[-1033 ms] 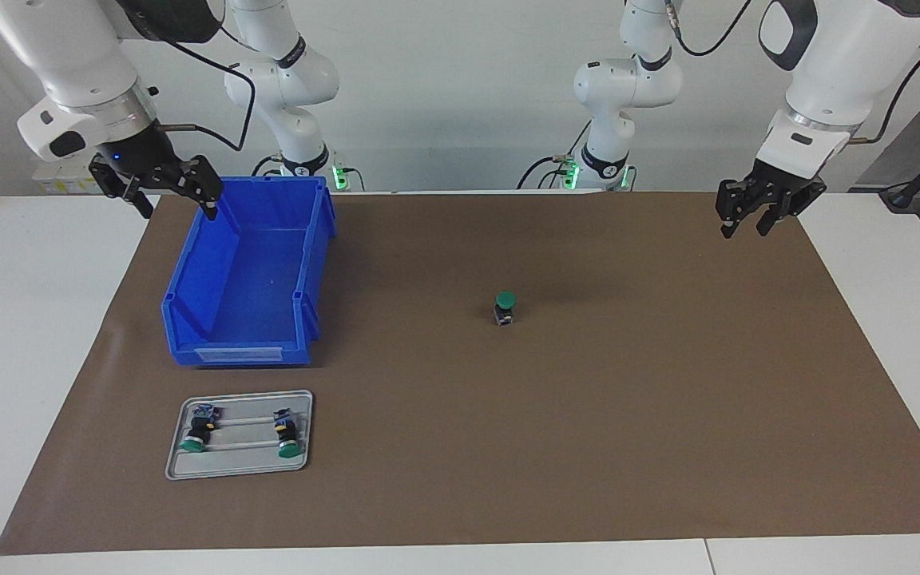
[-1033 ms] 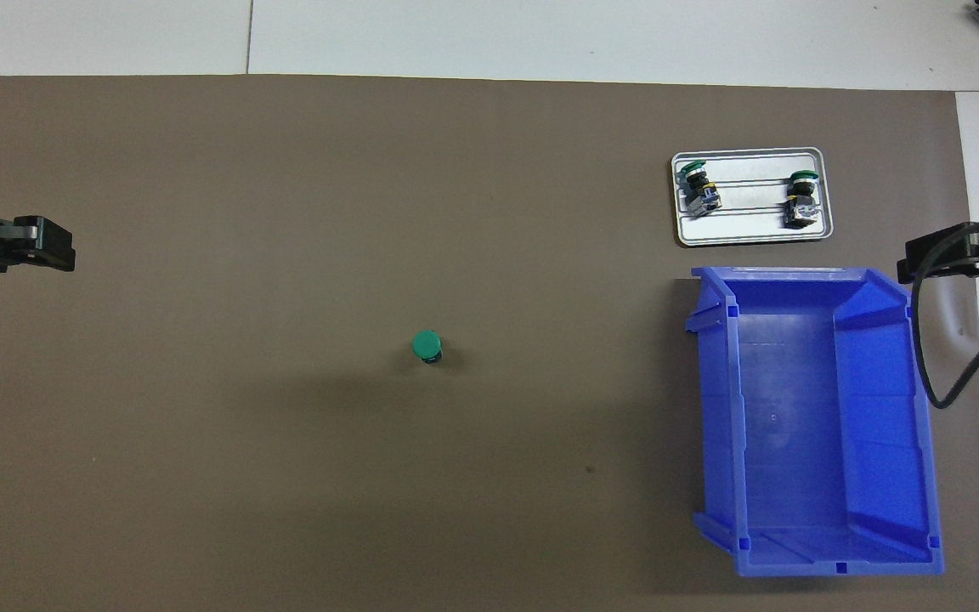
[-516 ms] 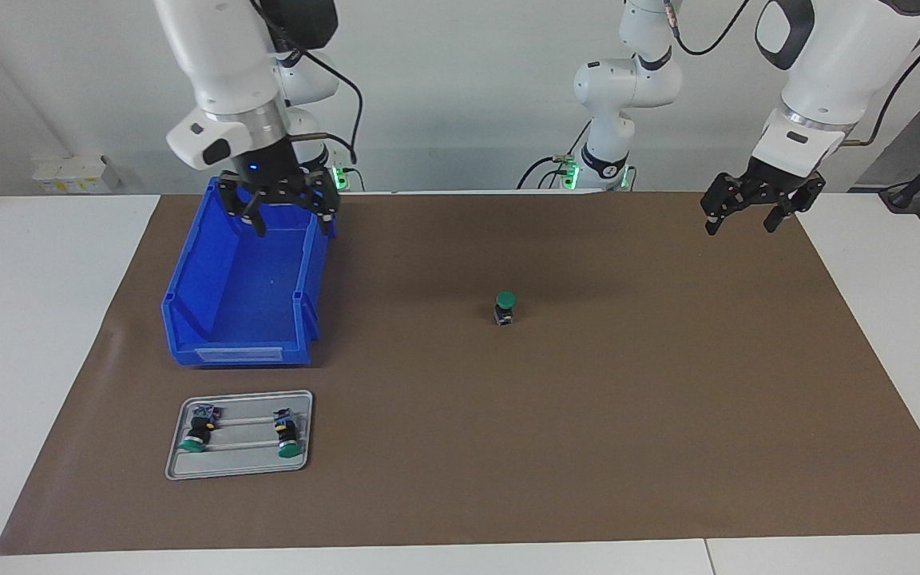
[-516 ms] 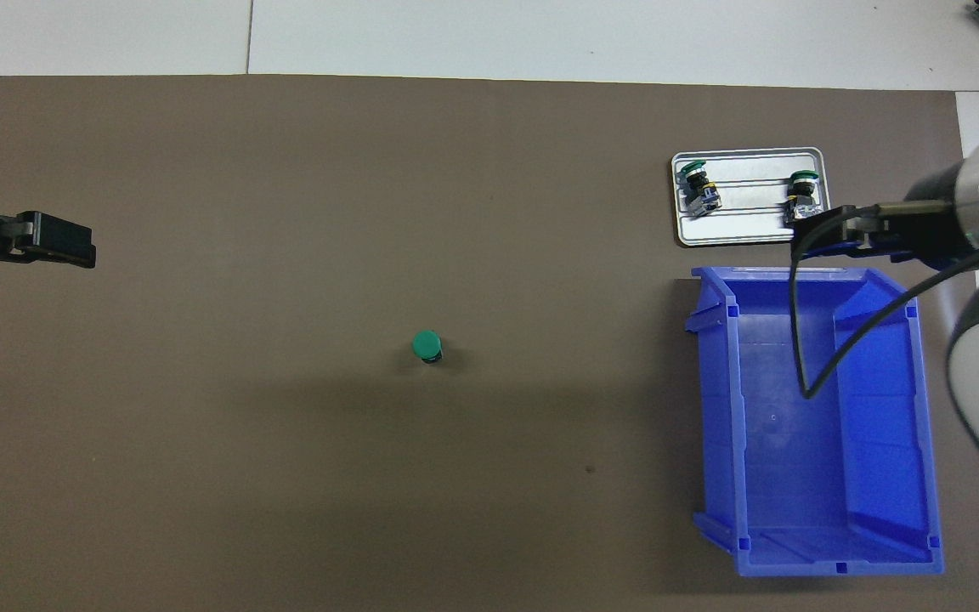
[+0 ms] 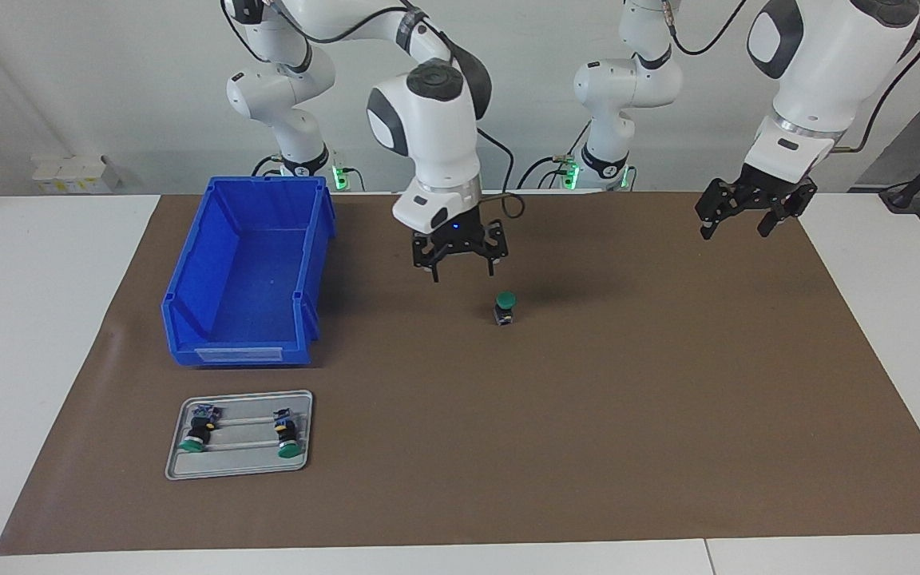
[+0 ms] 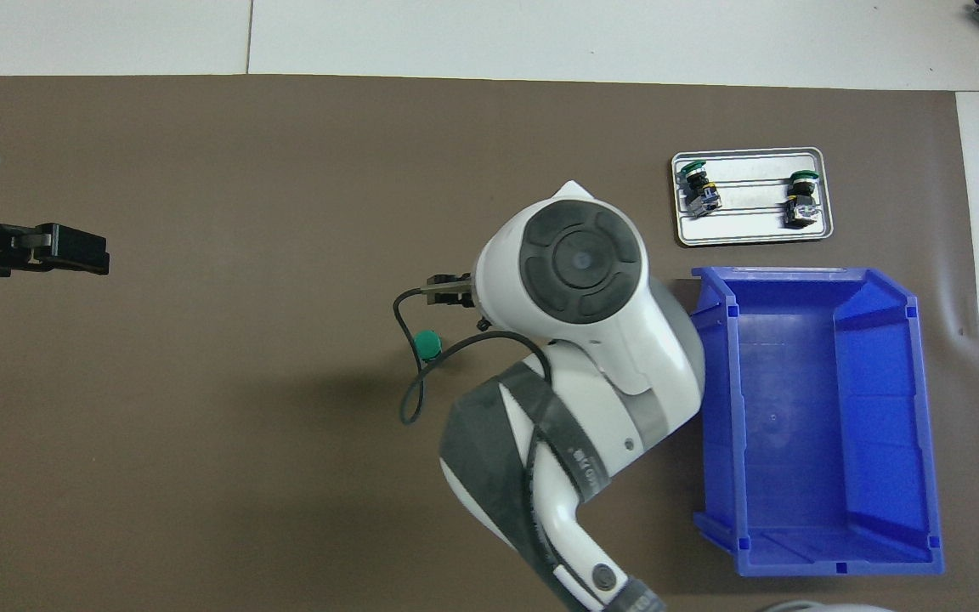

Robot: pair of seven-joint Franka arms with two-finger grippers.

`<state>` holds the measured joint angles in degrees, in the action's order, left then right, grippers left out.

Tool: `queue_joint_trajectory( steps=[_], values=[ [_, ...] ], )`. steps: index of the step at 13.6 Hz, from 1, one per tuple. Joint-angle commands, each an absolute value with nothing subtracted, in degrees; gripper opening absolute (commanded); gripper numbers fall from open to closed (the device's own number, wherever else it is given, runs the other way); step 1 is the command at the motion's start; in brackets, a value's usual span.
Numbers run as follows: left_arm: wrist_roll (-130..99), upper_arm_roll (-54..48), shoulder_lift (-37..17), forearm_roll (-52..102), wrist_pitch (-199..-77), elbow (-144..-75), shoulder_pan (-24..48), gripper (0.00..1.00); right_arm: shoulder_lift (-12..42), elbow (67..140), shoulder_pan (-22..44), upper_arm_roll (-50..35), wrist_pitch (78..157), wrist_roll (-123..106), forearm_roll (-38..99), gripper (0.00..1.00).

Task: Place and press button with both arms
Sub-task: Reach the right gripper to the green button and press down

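A smooth, hard-plastic blue bin (image 5: 248, 271) sits nearest the robots at the right arm's end of the table — an open rectangular tub with sloped walls, a stepped lip and a pale label strip on its low end. It rests on a matte brown mat (image 5: 628, 415) that lies flat over the white tabletop (image 5: 37, 335), with a faint crease along one edge.

The right gripper (image 5: 460, 254), black and angular under a glossy white wrist, hangs over the mat between the bin and the button, its two fingers spread apart with nothing between them. The left gripper (image 5: 743, 209) hangs over the mat's edge at the left arm's end, fingers likewise apart and empty.

The button (image 5: 505, 307) stands upright near the middle of the mat, clear of both grippers — a round, slightly domed green cap on a short black cylinder, with a blue-grey base touching the mat.

Farthest from the robots, just past the bin's labelled end, lies a shallow grey metal tray (image 5: 240, 467) with rounded corners and a raised rim. Two more buttons (image 5: 198, 431) (image 5: 286, 434) lie on their sides in it, well apart.
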<state>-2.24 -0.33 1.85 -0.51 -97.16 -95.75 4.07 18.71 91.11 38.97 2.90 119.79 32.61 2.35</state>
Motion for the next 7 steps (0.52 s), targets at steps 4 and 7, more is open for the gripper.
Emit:
queue_joint_trajectory(
  steps=[4,7],
  values=[
    [-2.02,-0.26,3.69,0.09,-97.73,-97.91,3.96,1.0,24.15,92.46,43.15,3.34,127.16,31.47,2.38,1.0],
    [-2.02,-0.18,3.69,0.09,-97.73,-97.91,3.96,1.0,29.43,92.46,44.21,3.43,133.4,29.1,0.62,1.0]
  ],
)
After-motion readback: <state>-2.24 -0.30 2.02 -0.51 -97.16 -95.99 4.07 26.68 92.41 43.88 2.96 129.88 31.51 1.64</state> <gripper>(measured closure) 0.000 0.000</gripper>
